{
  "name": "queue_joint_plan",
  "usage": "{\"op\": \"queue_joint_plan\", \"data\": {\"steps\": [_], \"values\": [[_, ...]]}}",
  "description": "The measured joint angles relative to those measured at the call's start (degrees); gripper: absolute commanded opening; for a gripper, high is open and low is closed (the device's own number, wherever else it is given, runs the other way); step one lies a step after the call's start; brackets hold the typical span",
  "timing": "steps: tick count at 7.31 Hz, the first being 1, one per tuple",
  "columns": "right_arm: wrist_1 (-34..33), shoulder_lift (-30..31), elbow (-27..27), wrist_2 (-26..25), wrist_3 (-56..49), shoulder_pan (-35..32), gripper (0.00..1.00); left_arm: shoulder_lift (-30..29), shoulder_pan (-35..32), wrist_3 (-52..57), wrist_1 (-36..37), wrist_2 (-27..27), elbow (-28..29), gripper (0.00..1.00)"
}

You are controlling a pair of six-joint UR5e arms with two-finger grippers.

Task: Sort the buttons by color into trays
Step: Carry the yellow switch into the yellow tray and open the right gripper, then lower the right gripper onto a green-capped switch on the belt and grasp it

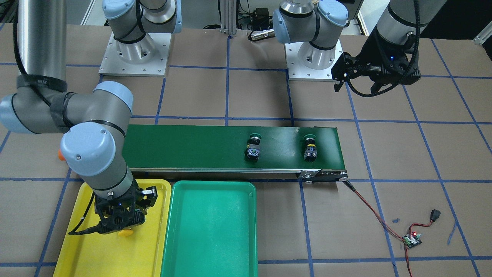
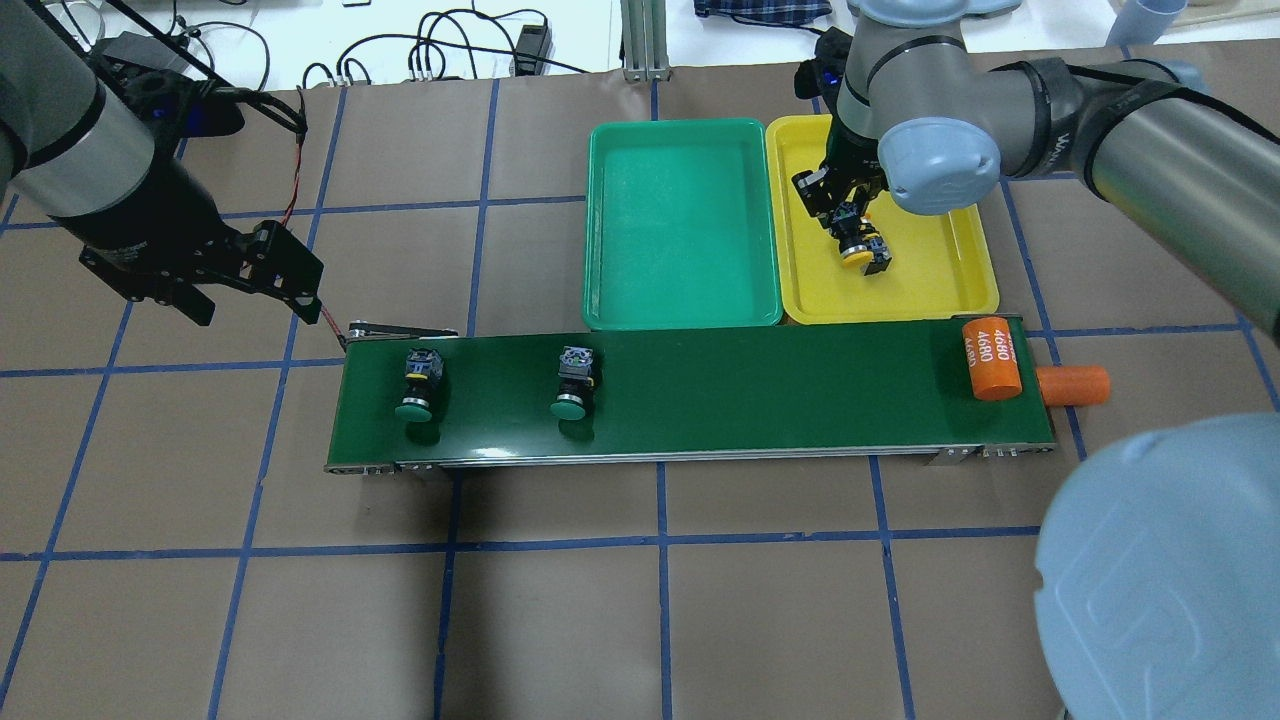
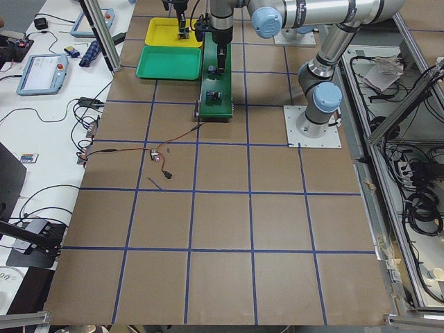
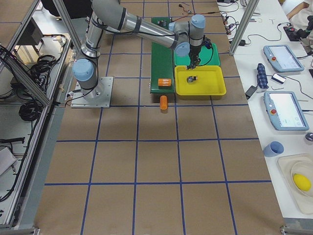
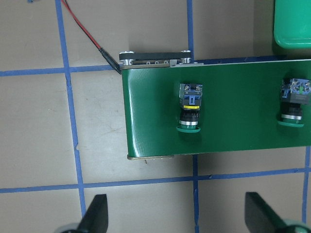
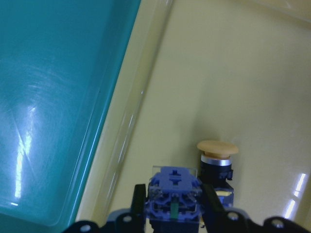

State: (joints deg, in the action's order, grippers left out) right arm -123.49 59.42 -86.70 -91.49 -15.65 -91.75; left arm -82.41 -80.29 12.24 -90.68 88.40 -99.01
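Two green-capped buttons (image 2: pixel 418 385) (image 2: pixel 573 385) lie on the dark green belt (image 2: pixel 760 390), and both show in the left wrist view (image 5: pixel 189 109) (image 5: pixel 293 104). My left gripper (image 5: pixel 175 216) hovers open beside the belt's end, holding nothing. My right gripper (image 6: pixel 174 208) is low over the yellow tray (image 2: pixel 935 280), shut on a button whose blue contact block (image 6: pixel 174 194) faces the wrist camera; its cap is hidden. A yellow-capped button (image 6: pixel 217 158) rests in the tray just beyond it. The green tray (image 2: pixel 680 230) beside it holds nothing.
An orange cylinder (image 2: pixel 990 358) lies on the belt's right end and another (image 2: pixel 1072 385) sits just off it on the table. A red-black wire runs from the belt's left end to a small controller board (image 1: pixel 412 239). Both trays stand just off the belt's far edge.
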Motion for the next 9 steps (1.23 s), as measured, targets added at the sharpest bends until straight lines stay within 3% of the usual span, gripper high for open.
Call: {"op": "queue_joint_plan", "data": {"steps": [2, 4, 7, 9], "values": [[-1.4, -1.8, 0.3, 0.2, 2.0, 0.2, 0.61, -0.5, -2.0, -2.5, -0.1, -0.1, -0.6, 1.00], [-2.1, -1.8, -0.3, 1.6, 6.2, -0.2, 1.00, -0.3, -3.5, -5.1, 0.1, -0.1, -0.9, 1.00], [-5.6, -1.6, -0.4, 2.6, 8.5, -1.4, 1.00, -0.3, -3.9, -5.7, 0.2, -0.1, -1.0, 1.00], [-4.4, 0.2, -0.5, 3.4, 14.8, -5.1, 0.99, -0.4, -3.9, -5.8, 0.3, -0.1, -1.0, 1.00]]}}
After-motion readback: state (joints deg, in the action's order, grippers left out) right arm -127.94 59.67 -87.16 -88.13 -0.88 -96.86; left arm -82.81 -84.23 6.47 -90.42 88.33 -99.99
